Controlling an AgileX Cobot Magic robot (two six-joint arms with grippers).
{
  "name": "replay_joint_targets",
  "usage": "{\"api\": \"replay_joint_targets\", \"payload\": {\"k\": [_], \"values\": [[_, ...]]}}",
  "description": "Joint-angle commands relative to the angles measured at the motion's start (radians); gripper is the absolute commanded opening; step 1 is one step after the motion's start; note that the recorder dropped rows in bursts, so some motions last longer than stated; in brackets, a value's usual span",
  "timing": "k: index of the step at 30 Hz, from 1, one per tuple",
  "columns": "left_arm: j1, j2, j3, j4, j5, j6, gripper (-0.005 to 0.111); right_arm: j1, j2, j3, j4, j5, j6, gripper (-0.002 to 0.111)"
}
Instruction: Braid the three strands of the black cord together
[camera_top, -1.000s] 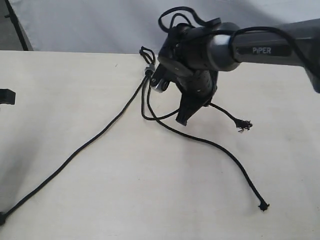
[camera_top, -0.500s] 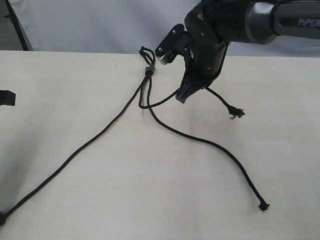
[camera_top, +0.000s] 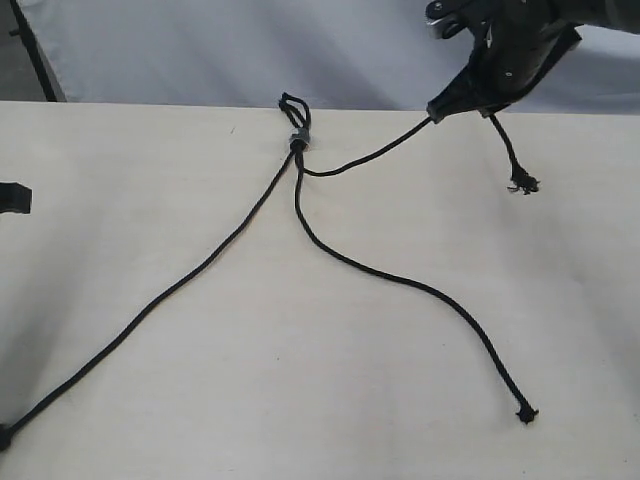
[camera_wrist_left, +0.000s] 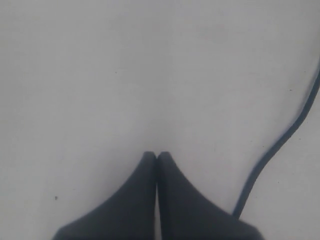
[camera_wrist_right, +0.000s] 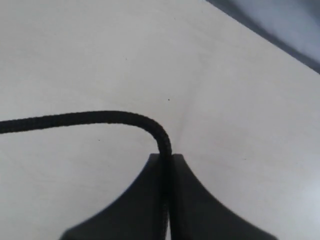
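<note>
Right fingers (camera_top: 452, 102): pinched on the rightmost strand (camera_top: 370, 155), lifted at far right | Left fingers (camera_wrist_left: 135, 200): closed, empty | Black cord (camera_top: 292, 108): grey band (camera_top: 297, 140) far centre on the surface (camera_top: 300, 380); left strand (camera_top: 160, 297) runs near-left, middle strand (camera_top: 420, 288) near-right | Judgement: held strand stretches leftward from fingers to band; middle strand lies near-left of them, right arm nearer.

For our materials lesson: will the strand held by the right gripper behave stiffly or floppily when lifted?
Probably floppy: the held strand sags between the grey band and the right gripper, and its frayed tip dangles. Its twisted texture likely resists slipping.
</note>
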Motion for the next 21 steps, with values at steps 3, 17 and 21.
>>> {"api": "replay_joint_targets", "payload": {"k": [3,17,21], "values": [[-0.006,-0.001,0.002,-0.003,-0.008,0.003,0.000,-0.050,0.091,-0.005,0.039,-0.001,0.013,0.000],[-0.006,-0.001,0.002,-0.003,-0.008,0.003,0.000,-0.050,0.247,-0.005,-0.024,0.000,0.011,0.000],[-0.006,-0.001,0.002,-0.003,-0.008,0.003,0.000,-0.050,0.254,-0.005,-0.024,0.012,0.011,0.000]]}}
